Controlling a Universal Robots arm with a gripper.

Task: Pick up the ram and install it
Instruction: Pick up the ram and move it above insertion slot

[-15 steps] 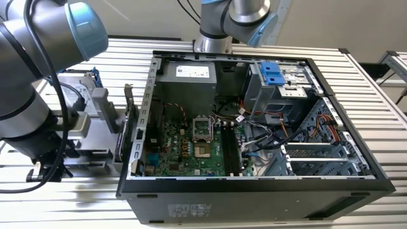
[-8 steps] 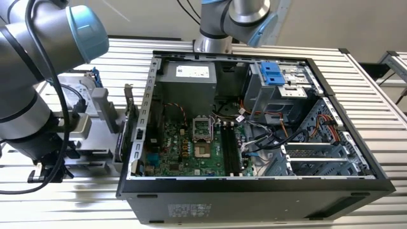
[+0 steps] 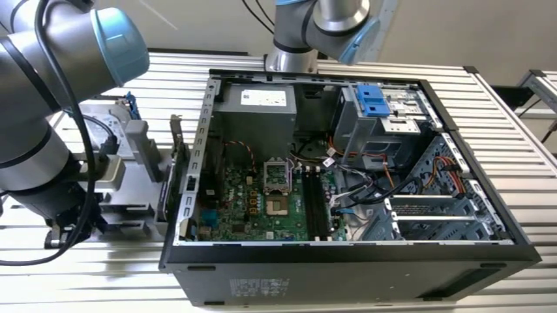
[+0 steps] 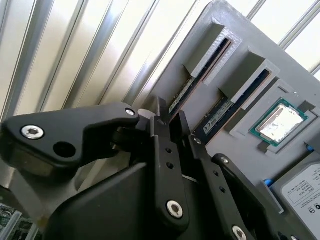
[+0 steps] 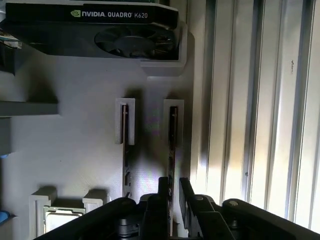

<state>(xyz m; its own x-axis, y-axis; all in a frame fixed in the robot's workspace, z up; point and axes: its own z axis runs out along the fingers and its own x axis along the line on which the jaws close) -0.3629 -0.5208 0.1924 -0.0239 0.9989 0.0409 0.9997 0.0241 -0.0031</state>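
Gripper (image 4: 170,119), nearest the lens in the second wrist view, stands astride the ram (image 4: 182,94), set on edge in the slot nearest the edge of the grey holder (image 4: 172,70). In the first wrist view your fingers (image 5: 163,195) are narrowly open, one each side of the ram (image 5: 172,145) with a sliver of gap; centre it, I judge, and close squarely on its flat faces. In the exterior view the arm (image 3: 52,98) reaches to the grey holder beside the computer case (image 3: 348,261).
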